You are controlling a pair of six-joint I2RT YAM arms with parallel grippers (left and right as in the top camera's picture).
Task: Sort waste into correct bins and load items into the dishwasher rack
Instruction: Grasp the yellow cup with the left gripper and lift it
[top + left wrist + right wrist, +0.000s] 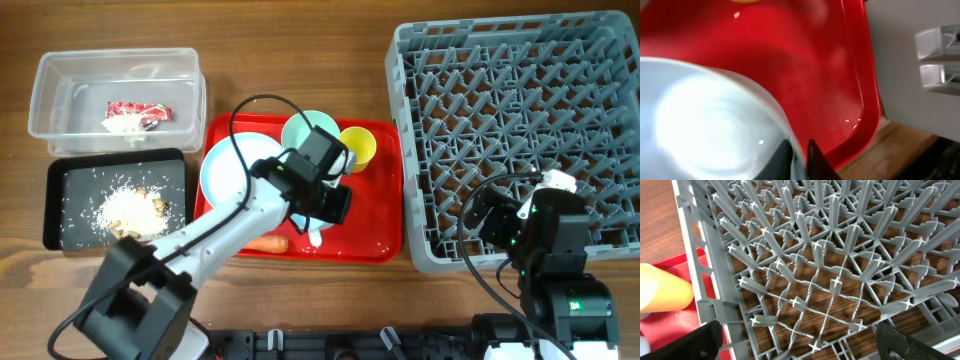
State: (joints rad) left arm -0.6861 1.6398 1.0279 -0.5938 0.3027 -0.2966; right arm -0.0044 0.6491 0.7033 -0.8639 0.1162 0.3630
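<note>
The light-blue plate (235, 165) lies on the left of the red tray (385, 200). My left gripper (318, 195) reaches over it. In the left wrist view its jaws (801, 150) are shut on the light-blue bowl's rim (705, 120). The mint bowl (305, 130), yellow cup (358, 148), carrot (265, 243) and white spoon (315, 238) are on the same tray. The wrapper (135, 112) and tissue (125, 124) lie in the clear tub (115, 60). Crumbs (130, 208) lie in the black tray (60, 215). My right gripper (495, 222) is open and empty above the near-left corner of the grey rack (520, 120). The light-blue bowl is partly hidden under my left gripper in the overhead view.
The right wrist view shows my open fingers (802, 345) over the rack's pegs (815, 255), with the yellow cup (660, 295) and the red tray's edge (690, 260) at the left. The left wrist view shows a few crumbs (852, 121) near the tray's corner.
</note>
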